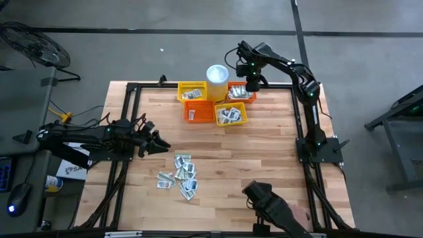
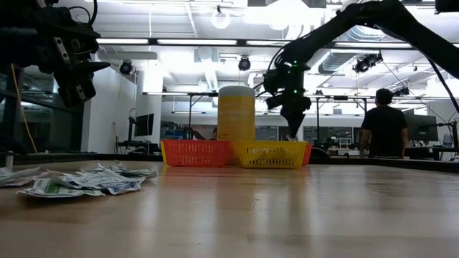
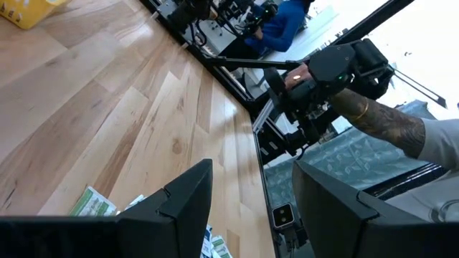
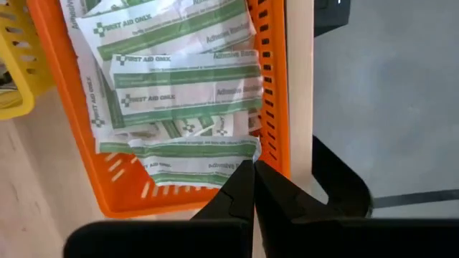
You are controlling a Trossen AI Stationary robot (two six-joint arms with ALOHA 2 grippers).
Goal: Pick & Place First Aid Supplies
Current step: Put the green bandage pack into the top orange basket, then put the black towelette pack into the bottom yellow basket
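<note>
wooden table [image 1: 264, 158], loose sachets [image 1: 184, 176], baskets [image 1: 213, 103]

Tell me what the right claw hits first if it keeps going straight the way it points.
Probably the packets in the orange basket. The shut right claw points down at their near edge, by the basket wall; depth is unclear.

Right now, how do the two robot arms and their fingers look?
Both arms are dark, jointed and slim, with cables along them. The right arm carries small green lights near its wrist. The right gripper has two black tapering fingers. The left gripper has two broad, flat, angular black fingers.
</note>
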